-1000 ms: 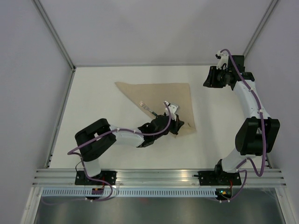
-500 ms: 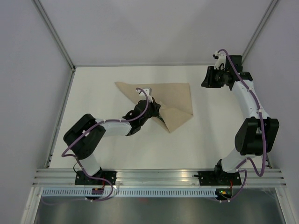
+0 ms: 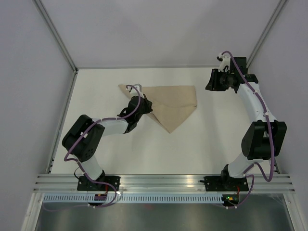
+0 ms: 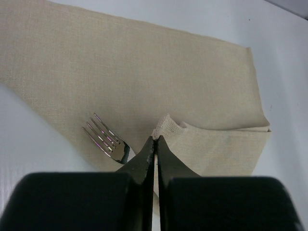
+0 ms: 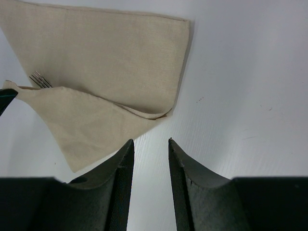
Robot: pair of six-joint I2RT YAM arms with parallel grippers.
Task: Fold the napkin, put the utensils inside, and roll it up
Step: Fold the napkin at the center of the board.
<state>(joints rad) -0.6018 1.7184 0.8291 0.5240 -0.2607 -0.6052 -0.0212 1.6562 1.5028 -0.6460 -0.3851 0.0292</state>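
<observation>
Silver fork [image 4: 109, 140] — handle under napkin [image 4: 144, 72]

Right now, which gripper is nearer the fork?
Left. The left gripper pinches a corner of the napkin just beside the fork; the right gripper hangs open beyond the napkin's right edge.

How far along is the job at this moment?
Done so far: the large beige cloth napkin is partly folded, and the small fork with silver tines lies on it. In hand: the left gripper pinches a napkin corner, holding a flap over the fork. Left: rolling it up; the open right gripper hangs apart.
</observation>
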